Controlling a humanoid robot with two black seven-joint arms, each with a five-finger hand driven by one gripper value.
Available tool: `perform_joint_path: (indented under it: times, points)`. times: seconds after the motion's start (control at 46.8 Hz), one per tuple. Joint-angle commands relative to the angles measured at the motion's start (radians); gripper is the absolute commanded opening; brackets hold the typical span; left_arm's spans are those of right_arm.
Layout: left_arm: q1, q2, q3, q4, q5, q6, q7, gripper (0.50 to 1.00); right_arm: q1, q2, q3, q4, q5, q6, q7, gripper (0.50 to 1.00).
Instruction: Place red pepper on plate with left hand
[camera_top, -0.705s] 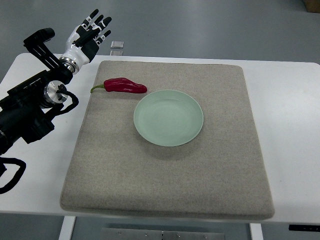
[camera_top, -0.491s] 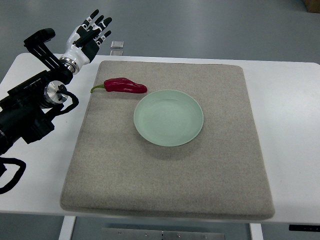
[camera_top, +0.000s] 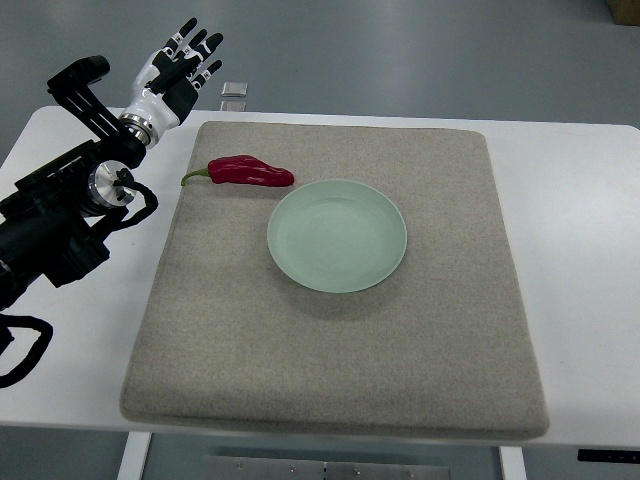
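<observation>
A dark red pepper (camera_top: 249, 173) with a green stem lies on the grey mat (camera_top: 340, 350), just beyond the upper left rim of the pale green plate (camera_top: 337, 236). The plate holds nothing. My left hand (camera_top: 182, 68) is raised at the table's far left corner, up and to the left of the pepper and well apart from it. Its fingers (camera_top: 188, 45) are spread and hold nothing. The black left arm (camera_top: 60, 210) comes in from the left edge. No right arm shows.
The mat covers most of the white table (camera_top: 590, 250). A small clear square object (camera_top: 234, 91) lies on the floor beyond the table's far edge, close to the hand.
</observation>
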Motion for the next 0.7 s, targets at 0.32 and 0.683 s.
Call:
perform_joint_path:
  times: [0.32,0.683]
  points:
    - [-0.009,0.008,0.014,0.000,0.023,0.003,0.000,0.988,0.000,0.000,0.000,0.000,0.000,0.000,0.001,0.928]
    - [-0.015,0.021,0.015,-0.009,0.267,0.012,0.003,0.984,0.000,0.000,0.000,0.000,0.000,0.000,0.001,0.928]
